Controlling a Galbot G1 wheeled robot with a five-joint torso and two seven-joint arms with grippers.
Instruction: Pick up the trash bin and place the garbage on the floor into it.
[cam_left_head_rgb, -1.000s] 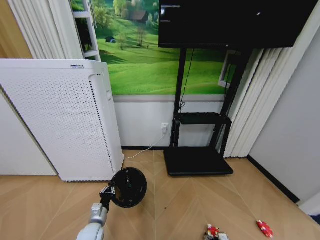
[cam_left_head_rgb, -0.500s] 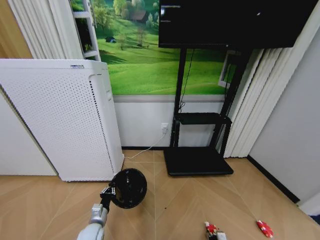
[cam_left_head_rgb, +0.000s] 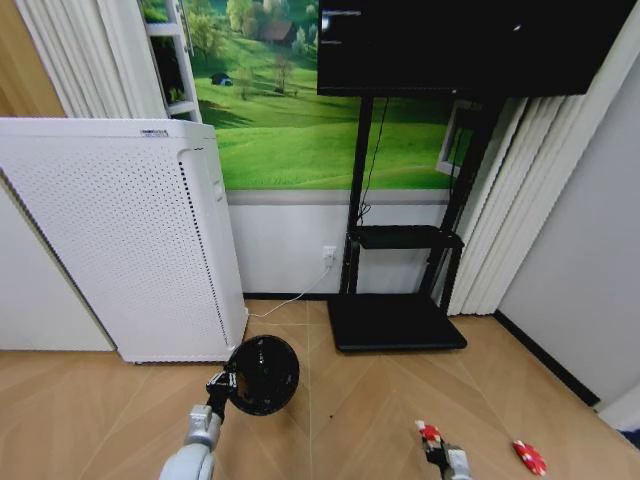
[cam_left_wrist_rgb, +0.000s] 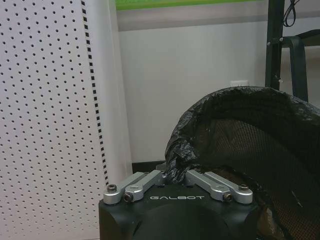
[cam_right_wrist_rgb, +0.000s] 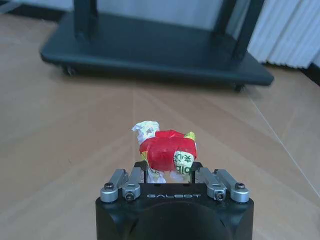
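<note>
The black trash bin (cam_left_head_rgb: 263, 375) hangs off the floor in the head view's lower left, its mouth turned toward me. My left gripper (cam_left_head_rgb: 222, 383) is shut on its rim; the left wrist view shows the liner bag (cam_left_wrist_rgb: 235, 135) bunched between the fingers (cam_left_wrist_rgb: 145, 181). At the head view's bottom right, my right gripper (cam_left_head_rgb: 437, 447) is shut on a crumpled red-and-white wrapper (cam_left_head_rgb: 430, 433). In the right wrist view that wrapper (cam_right_wrist_rgb: 167, 152) sits between the jaws, lifted clear of the parquet floor (cam_right_wrist_rgb: 60, 130). Another red wrapper (cam_left_head_rgb: 529, 457) lies on the floor further right.
A tall white perforated appliance (cam_left_head_rgb: 120, 240) stands just left of the bin. A black TV stand (cam_left_head_rgb: 396, 322) with a wheeled base sits ahead by the wall, a white cable (cam_left_head_rgb: 290, 300) beside it. Curtains (cam_left_head_rgb: 515, 200) and a grey wall close the right side.
The bin has moved slightly to the right in my left gripper. My right gripper has risen into the head view holding the wrapper that was at the bottom edge.
</note>
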